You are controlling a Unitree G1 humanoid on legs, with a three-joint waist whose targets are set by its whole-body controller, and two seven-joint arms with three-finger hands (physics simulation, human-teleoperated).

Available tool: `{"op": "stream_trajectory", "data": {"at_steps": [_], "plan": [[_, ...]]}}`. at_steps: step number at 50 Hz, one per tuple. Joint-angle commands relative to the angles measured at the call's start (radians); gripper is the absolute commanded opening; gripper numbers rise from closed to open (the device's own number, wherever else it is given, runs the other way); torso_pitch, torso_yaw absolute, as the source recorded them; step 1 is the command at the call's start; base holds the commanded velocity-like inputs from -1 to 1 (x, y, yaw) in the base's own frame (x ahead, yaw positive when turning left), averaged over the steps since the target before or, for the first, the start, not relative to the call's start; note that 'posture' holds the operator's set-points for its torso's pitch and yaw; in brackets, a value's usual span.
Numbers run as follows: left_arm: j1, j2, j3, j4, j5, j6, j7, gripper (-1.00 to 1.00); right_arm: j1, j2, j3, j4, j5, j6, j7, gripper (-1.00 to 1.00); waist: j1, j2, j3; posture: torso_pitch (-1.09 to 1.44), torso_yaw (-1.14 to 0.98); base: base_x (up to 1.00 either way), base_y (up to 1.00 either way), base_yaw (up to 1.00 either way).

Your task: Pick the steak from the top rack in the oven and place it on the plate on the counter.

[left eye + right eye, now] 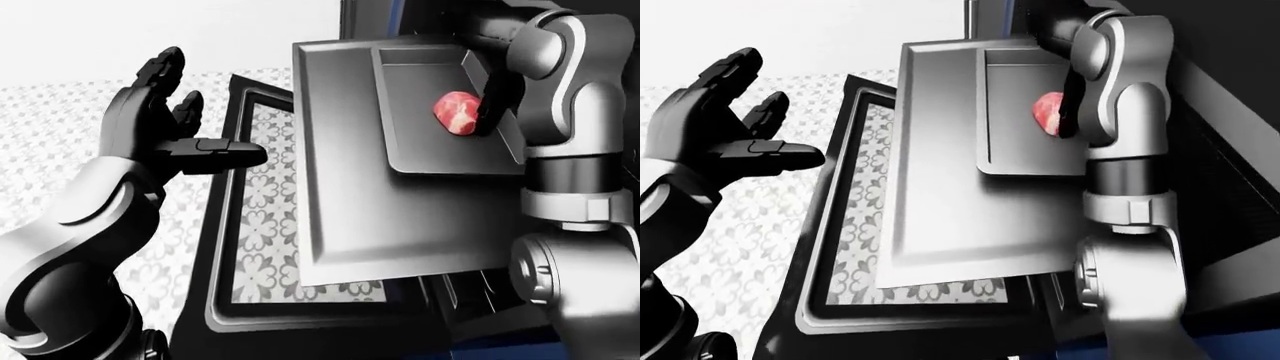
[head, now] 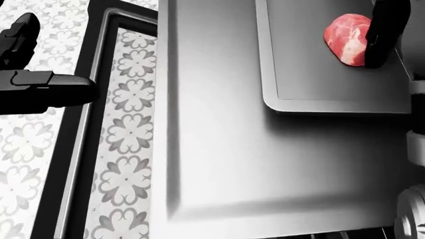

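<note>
Steak (image 2: 347,39), red and pink, lies in a small gray tray (image 2: 332,107). That tray sits on a big gray rack (image 2: 219,164) pulled out over the open oven door (image 1: 262,225). The right hand (image 1: 492,101) touches the steak's right side; I cannot tell its grip. The left hand (image 1: 165,127) hangs wide open over the flowery floor (image 2: 26,149).

Head view: looks steeply down, close over the rack (image 2: 219,149) and tray (image 2: 332,104).
Eye views: stand farther out, tilted, taking in both arms and the oven door (image 1: 250,315).
Shared: rack, tray, steak (image 1: 456,112).
</note>
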Motion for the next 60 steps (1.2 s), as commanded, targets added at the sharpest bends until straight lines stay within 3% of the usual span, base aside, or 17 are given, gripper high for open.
{"op": "stream_trajectory", "data": {"at_steps": [1, 22, 32, 37, 50, 60], "plan": [[-0.024, 0.015, 0.014, -0.016, 0.004, -0.035, -0.004, 1.00, -0.052, -0.011, -0.009, -0.021, -0.001, 0.000, -0.036, 1.00, 0.000, -0.002, -0.034, 0.33, 0.00, 0.00, 0.00, 0.00], [-0.010, 0.022, 0.012, -0.009, 0.013, -0.053, -0.012, 1.00, -0.047, 0.006, 0.005, 0.052, 0.002, 0.017, -0.080, 1.00, 0.001, -0.009, 0.049, 0.54, 0.00, 0.00, 0.00, 0.00], [-0.014, 0.027, 0.018, -0.004, 0.020, -0.051, -0.024, 1.00, -0.045, -0.010, 0.001, 0.086, -0.006, 0.017, -0.097, 0.87, 0.004, -0.011, 0.081, 0.64, 0.00, 0.00, 0.00, 0.00], [-0.015, 0.028, 0.019, 0.000, 0.029, -0.052, -0.032, 1.00, -0.039, -0.024, -0.005, 0.091, -0.008, 0.018, -0.098, 0.70, 0.006, -0.012, 0.097, 0.69, 0.00, 0.00, 0.00, 0.00], [-0.014, 0.026, 0.019, 0.002, 0.036, -0.053, -0.038, 1.00, -0.033, -0.050, -0.013, 0.080, -0.013, 0.035, -0.096, 0.36, 0.009, -0.020, 0.113, 0.73, 0.00, 0.00, 0.00, 0.00], [-0.017, 0.024, 0.025, -0.004, 0.033, -0.045, -0.037, 1.00, -0.013, -0.064, -0.022, 0.062, -0.007, 0.040, -0.085, 0.27, 0.011, -0.021, 0.119, 0.73, 0.00, 0.00, 0.00, 0.00]]}}
